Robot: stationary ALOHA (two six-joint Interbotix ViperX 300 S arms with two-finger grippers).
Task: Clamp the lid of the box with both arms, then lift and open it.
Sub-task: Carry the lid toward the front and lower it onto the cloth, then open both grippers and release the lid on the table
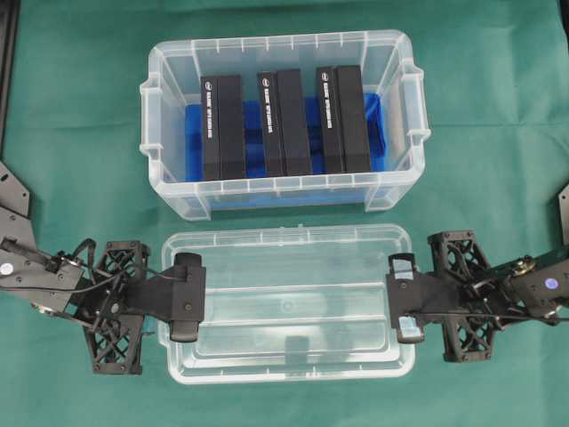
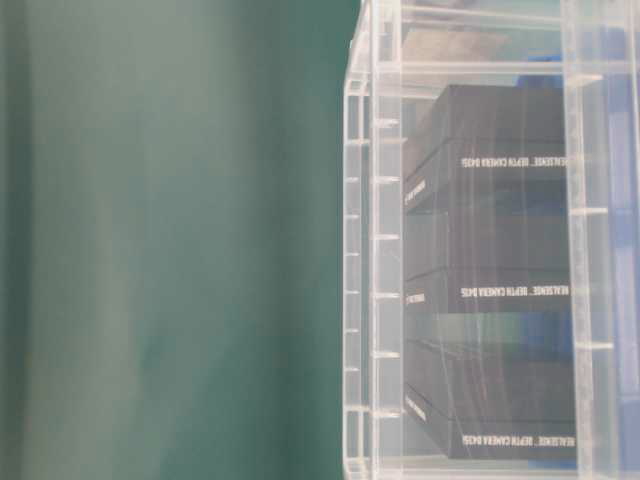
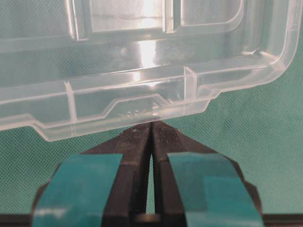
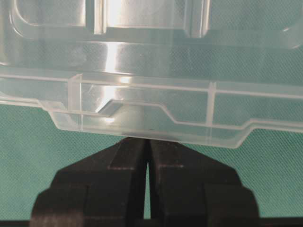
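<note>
Overhead, table-level, two close wrist views

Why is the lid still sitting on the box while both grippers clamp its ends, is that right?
No: the lid is off the box, beside it over the green cloth, as the overhead view shows. The left gripper and right gripper don't clamp its ends either; their closed fingertips are under them.

We see a table covered by a green cloth (image 1: pixel 80 133), slightly wrinkled, filling the overhead view. Two things are on or just above it. The box (image 1: pixel 169 191), a deep clear tub without its cover, stands toward the far side. The lid (image 1: pixel 293 311), flat and clear, is held up just in front of the box, parallel to it, with a narrow strip of cloth showing between them. In the table-level view the cloth is blurred.
</note>
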